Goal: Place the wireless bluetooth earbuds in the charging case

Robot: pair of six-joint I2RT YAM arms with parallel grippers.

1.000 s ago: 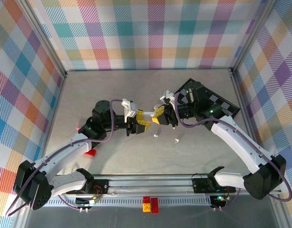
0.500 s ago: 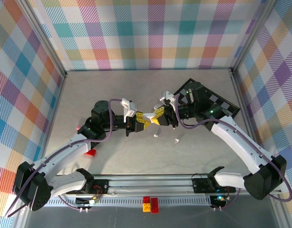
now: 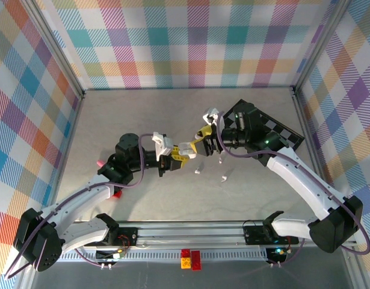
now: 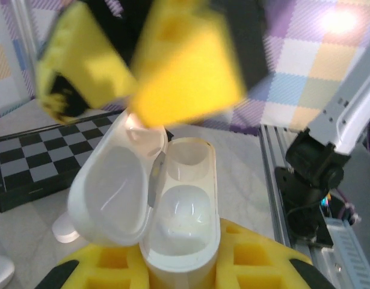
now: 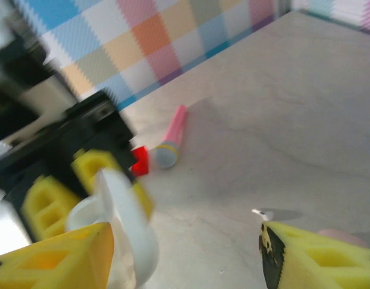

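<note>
Between the arms, above the table (image 3: 112, 120), the left gripper (image 3: 178, 153) pinches the open case (image 4: 180, 208) by its base. The case's long axis runs out toward the right gripper (image 3: 203, 141), wells up, lid (image 4: 109, 186) swung aside. The right fingers stand spread just over it, apparently holding nothing. Two earbuds (image 3: 197, 171) (image 3: 224, 178) lie on the table nearby, too small to tell where their stems point.

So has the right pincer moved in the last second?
Yes. In the top view the right pincer has shifted toward the far wall, away from the loose earbud beneath it.
</note>
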